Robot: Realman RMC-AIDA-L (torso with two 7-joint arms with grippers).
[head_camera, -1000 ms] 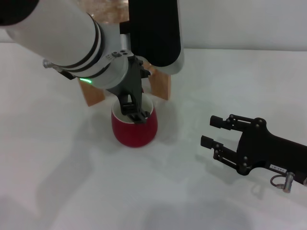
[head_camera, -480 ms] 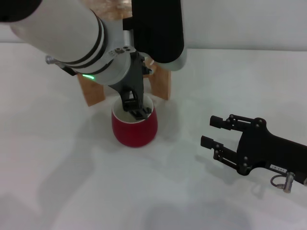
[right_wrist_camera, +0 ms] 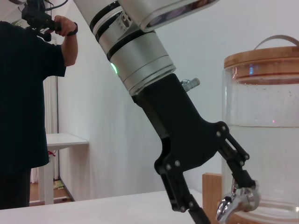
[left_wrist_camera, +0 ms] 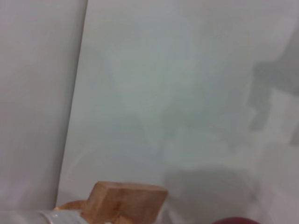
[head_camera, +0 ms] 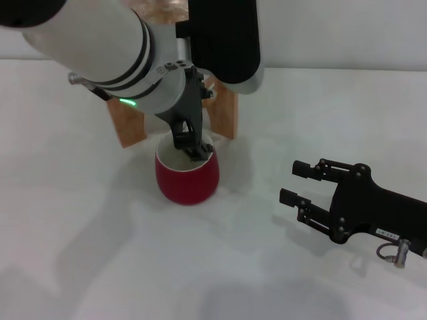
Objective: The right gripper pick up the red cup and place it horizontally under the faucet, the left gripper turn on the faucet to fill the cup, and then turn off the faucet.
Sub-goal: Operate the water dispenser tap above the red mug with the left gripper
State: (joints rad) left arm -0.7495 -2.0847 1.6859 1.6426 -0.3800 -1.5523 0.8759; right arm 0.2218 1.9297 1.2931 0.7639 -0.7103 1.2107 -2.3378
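The red cup stands upright on the white table, tucked just in front of the wooden stand so that its mouth sits beneath the faucet. That placement suggests the cup is already positioned for filling. The left gripper reaches down over the cup's rim at the tap; in the right wrist view its dark fingers straddle the chrome spout, one of them touching the tap body, but whether they are clamped on the lever cannot be told. The green light on its arm glows. The right gripper rests low over the table, well apart from the cup, its fingers spread and holding nothing, likely parked clear while the other arm works. The clear water jar holds water under a wooden lid. The tabletop is plain matte white; behind it are pale walls, and a person in dark clothes stands beside a small white table.
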